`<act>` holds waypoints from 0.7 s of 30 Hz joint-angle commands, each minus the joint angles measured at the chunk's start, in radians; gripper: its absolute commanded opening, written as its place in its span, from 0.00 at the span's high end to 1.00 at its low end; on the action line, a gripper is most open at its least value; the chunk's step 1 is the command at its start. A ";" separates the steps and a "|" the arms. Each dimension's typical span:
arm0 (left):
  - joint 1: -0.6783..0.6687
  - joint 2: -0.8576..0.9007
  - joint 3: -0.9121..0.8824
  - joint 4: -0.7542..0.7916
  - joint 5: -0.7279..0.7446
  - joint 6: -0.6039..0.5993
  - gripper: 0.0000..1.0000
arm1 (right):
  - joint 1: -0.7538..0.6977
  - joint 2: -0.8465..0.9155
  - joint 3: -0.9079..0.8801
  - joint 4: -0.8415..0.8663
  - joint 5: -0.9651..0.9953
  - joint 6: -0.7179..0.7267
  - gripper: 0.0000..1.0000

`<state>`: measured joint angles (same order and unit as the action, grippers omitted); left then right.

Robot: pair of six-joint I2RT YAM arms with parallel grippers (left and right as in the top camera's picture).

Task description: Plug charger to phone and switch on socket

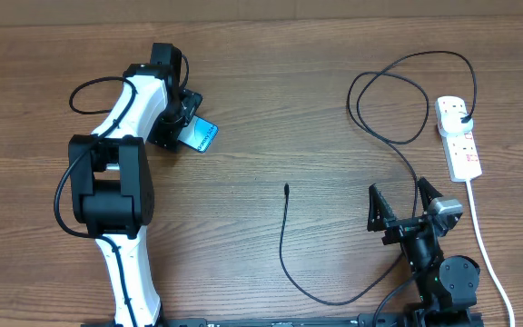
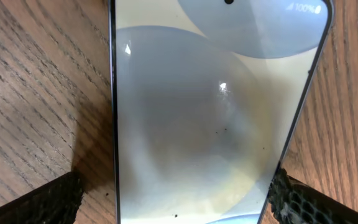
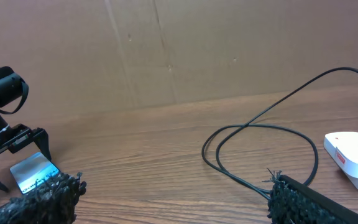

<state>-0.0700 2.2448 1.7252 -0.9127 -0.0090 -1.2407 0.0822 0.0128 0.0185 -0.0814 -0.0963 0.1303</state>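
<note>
The phone [image 1: 206,136] lies on the table at the far left, its screen lit. It fills the left wrist view [image 2: 210,112]. My left gripper [image 1: 187,129] is open and straddles it [image 2: 173,202]; the right finger is at the phone's edge and the left finger stands a little off it. The charger cable [image 1: 284,245] loops across the right half, its connector tip [image 1: 286,188] lying free mid-table and its plug end [image 1: 461,114] sitting on the socket strip [image 1: 461,145]. My right gripper [image 1: 404,211] is open and empty at the front right, over the cable [image 3: 260,130].
The strip's white cord [image 1: 484,245] runs along the right side to the front edge. The right wrist view shows the strip's end [image 3: 353,155], the phone [image 3: 33,173] and a brown wall [image 3: 179,50] behind the table.
</note>
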 commanded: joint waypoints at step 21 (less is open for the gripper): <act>0.012 0.084 -0.002 0.024 -0.024 -0.064 0.00 | 0.006 -0.010 -0.010 0.004 0.009 -0.004 0.00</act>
<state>-0.0692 2.2486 1.7267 -0.9058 -0.0330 -1.2846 0.0822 0.0128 0.0185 -0.0814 -0.0963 0.1303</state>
